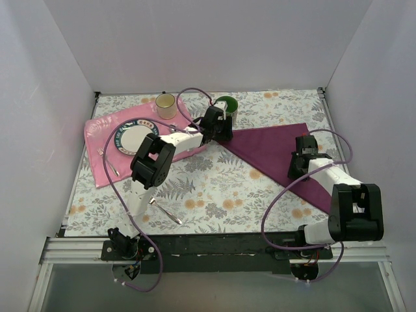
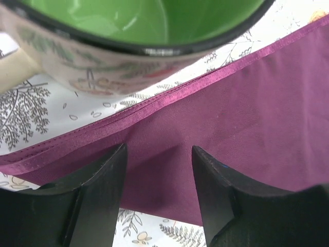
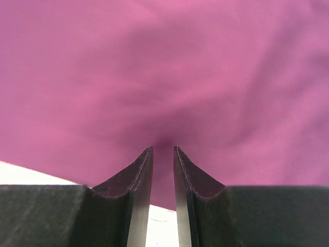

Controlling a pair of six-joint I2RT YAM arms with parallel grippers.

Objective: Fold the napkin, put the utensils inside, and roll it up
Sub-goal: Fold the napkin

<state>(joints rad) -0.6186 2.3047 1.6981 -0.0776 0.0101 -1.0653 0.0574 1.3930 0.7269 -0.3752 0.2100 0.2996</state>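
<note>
Napkin (image 1: 273,146) lay toward the right edge — right gripper (image 3: 163,150) hovered over it, left gripper (image 2: 159,149) spread over its hem; even pulls seemed wise.

Both arms reach out to the napkin (image 1: 273,146), one at each end.
The left arm (image 1: 156,159) folds at its elbow and runs forward to the napkin's left tip. There the left end effector (image 2: 159,154) points down with its two black fingers spread apart, their tips over the napkin's hemmed edge. The right arm (image 1: 354,211) bends at a raised elbow beside the napkin's near corner and reaches its forearm over the napkin. The right end effector (image 3: 163,150) has its fingers drawn almost together, nothing between them.
</note>
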